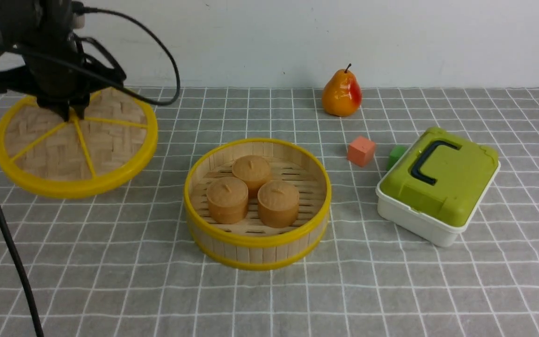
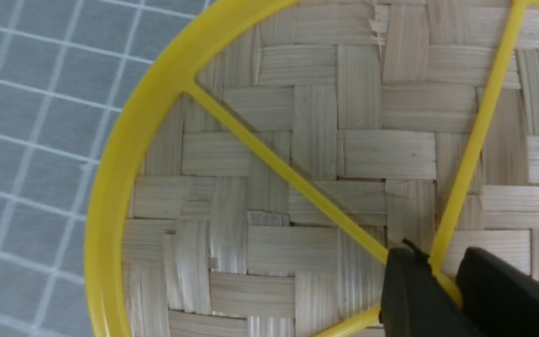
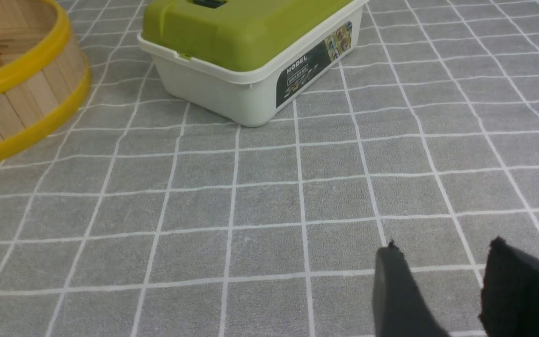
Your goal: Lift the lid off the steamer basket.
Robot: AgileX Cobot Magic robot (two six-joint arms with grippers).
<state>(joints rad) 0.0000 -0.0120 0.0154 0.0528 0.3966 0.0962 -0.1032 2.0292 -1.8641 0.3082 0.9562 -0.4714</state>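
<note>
The lid (image 1: 75, 145), a woven bamboo disc with yellow rim and spokes, is at the far left, tilted, its near edge well above the cloth. My left gripper (image 1: 69, 112) is shut on the lid's yellow centre hub; the left wrist view shows the black fingers (image 2: 407, 285) pinching the hub of the lid (image 2: 297, 154). The steamer basket (image 1: 257, 243) stands uncovered mid-table with three brown buns (image 1: 251, 192) inside; its wall shows in the right wrist view (image 3: 21, 98). My right gripper (image 3: 442, 262) is open and empty above the cloth, out of the front view.
A white box with a green lid (image 1: 438, 182) stands right of the basket, also in the right wrist view (image 3: 246, 51). An orange cube (image 1: 361, 150), a green cube (image 1: 396, 156) and a pear (image 1: 341, 93) lie behind. A black cable (image 1: 3, 224) hangs at the left.
</note>
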